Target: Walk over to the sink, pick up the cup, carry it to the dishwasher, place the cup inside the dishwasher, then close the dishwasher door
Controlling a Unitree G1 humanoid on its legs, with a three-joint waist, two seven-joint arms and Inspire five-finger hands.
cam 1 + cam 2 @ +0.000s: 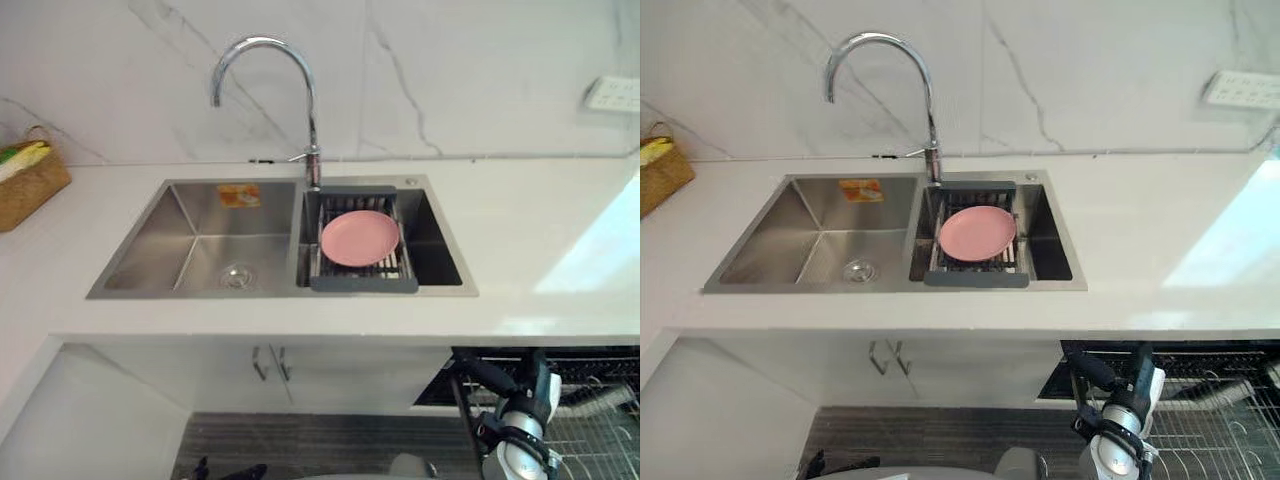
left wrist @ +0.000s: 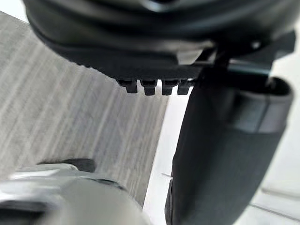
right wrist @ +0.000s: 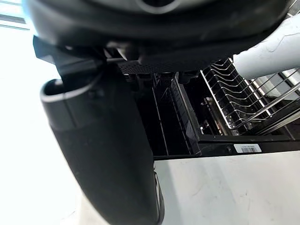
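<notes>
The right arm hangs low in front of the open dishwasher [image 1: 600,362], forearm nearly level and the right hand [image 3: 164,33] level with the front edge of the pulled-out wire rack [image 3: 234,103]. Its thumb [image 3: 98,150] stands out wide and dark from the palm, and the fingers look loosely spread with nothing between them, though they are mostly in shadow. A pale rounded shape, possibly the cup [image 3: 267,51], lies across the top of the rack just past the hand; I cannot tell for sure. The left hand [image 2: 140,51] hangs over the grey striped floor [image 2: 70,108], fingers [image 2: 150,86] in a short straight row, thumb apart, empty. On the white counter [image 1: 520,240] the sink [image 1: 200,240] has a bare left basin; in the right basin a pink plate [image 1: 360,237] rests on a drying rack [image 1: 362,283], under the curved tap [image 1: 262,60]. A woven basket [image 1: 30,185] sits at the counter's far left
</notes>
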